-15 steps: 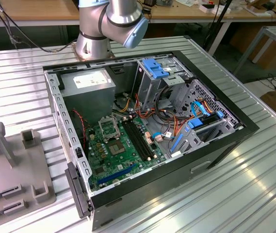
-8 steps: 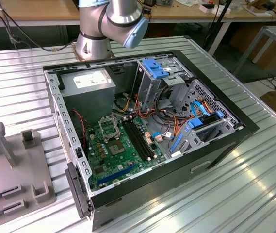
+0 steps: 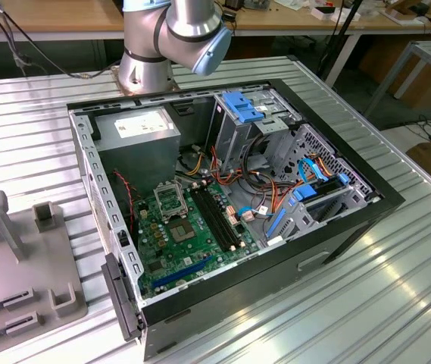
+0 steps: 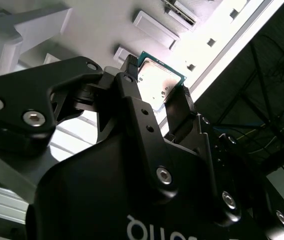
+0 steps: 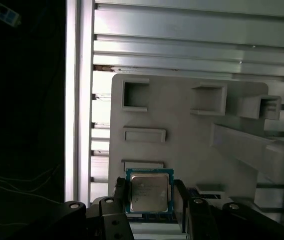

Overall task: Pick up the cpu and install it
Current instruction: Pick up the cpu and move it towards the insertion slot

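The cpu is a small flat square with a dull silver-grey metal lid and a thin green edge running round it. It sits clamped between the two black fingers of the gripper, one pressing on each of two opposite sides, with the lid facing outward. The gripper is clenched on it.

In the first wrist view the lid is seen nearly square-on and looks matt and grey. In the second wrist view the cpu is seen at a slant past the gripper's black body and screw heads, and its lid catches the light and shines almost white, the rim reading teal.

Behind the chip in both wrist views lies a pale grey tray with rectangular pockets and low raised blocks. The chip hangs clear above the tray. Beyond the tray runs the ribbed aluminium table.

The exterior view takes in the wider scene. The same grey tray lies at the exterior view's left on the table, and an open black computer case lies beside it toward the right. Inside the case is a green board carrying a square silver-and-black socket frame with a hollow middle. At the far side stands the arm, its silver and blue joint over the case's far edge.
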